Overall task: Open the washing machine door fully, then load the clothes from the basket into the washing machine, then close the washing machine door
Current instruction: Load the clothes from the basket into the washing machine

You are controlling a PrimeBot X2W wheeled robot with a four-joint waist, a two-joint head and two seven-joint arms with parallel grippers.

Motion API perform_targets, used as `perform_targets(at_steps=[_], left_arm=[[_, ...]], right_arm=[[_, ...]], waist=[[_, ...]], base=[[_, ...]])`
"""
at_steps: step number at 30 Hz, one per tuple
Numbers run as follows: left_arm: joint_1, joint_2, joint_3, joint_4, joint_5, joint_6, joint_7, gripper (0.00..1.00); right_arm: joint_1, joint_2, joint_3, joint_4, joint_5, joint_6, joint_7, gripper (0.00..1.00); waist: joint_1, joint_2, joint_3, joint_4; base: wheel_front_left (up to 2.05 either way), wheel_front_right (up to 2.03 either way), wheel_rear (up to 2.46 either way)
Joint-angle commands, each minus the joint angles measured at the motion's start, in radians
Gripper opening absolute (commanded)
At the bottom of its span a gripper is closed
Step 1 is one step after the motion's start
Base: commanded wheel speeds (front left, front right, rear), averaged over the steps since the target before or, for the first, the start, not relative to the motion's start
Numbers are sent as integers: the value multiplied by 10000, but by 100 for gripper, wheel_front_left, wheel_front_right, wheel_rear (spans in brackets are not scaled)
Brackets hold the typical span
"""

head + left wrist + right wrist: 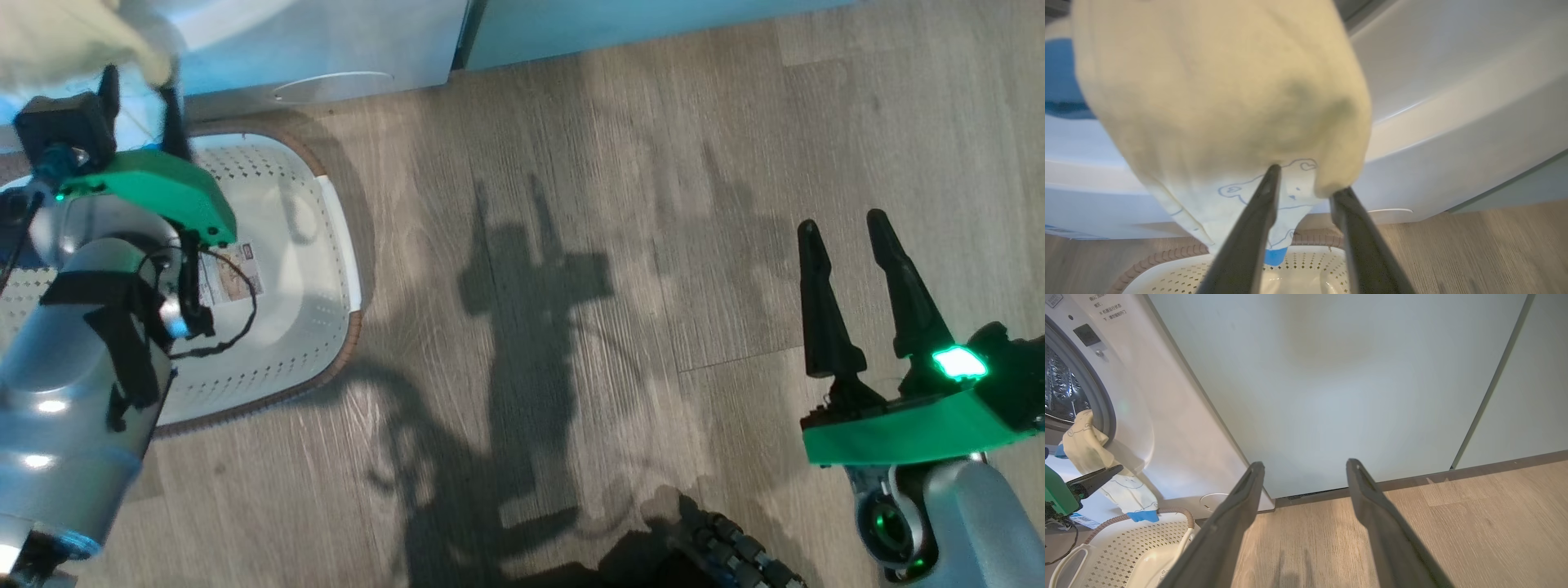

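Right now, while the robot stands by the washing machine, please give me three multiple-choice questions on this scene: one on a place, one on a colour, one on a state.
1. Where does the cream garment hang?
A) flat on the floor
B) from the washing machine's opening, above the basket
C) on a chair

2. What colour is the basket's rim?
A) red
B) brown
C) black

3. How is the right end effector?
A) open and empty
B) shut on the garment
C) shut on a handle

Answers: 1 B, it hangs out of the round opening. 2 B, the woven edge is brown. 3 A, its fingers stand apart, nothing between them.
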Motion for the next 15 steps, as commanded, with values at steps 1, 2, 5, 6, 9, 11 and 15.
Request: perform_targets(at_steps=[1, 2, 5, 6, 9, 11, 15], left_arm=[[-161, 491, 433, -208, -46, 47, -111, 0], [-144, 519, 445, -234, -67, 28, -114, 0], [-29, 609, 462, -400, -123, 4, -62, 0], [27, 643, 469, -498, -143, 12, -19, 0], [234, 808, 510, -952, -236, 22, 206, 0], [330, 873, 518, -1190, -270, 39, 332, 0], [758, 1322, 549, -2557, -314, 215, 1040, 0]], right_arm=[[67, 14, 115, -278, 76, 0, -65, 100], [71, 16, 93, -287, 86, 0, -65, 100], [65, 18, 60, -331, 146, 0, -65, 100], [63, 19, 49, -347, 148, 0, -65, 100], [67, 20, 29, -379, 125, 0, -65, 100], [73, 20, 12, -391, 111, 0, -65, 100], [113, 21, -54, -434, 53, 0, -65, 100]], waist=[[0, 0, 7, 39], [0, 0, 10, 77], [0, 0, 11, 213], [0, 0, 7, 271], [0, 0, 2, 439], [0, 0, -1, 498], [0, 0, -25, 739]], base=[[0, 0, 0], [0, 0, 0], [0, 0, 0], [0, 0, 0], [0, 0, 0], [0, 0, 0], [0, 0, 0]])
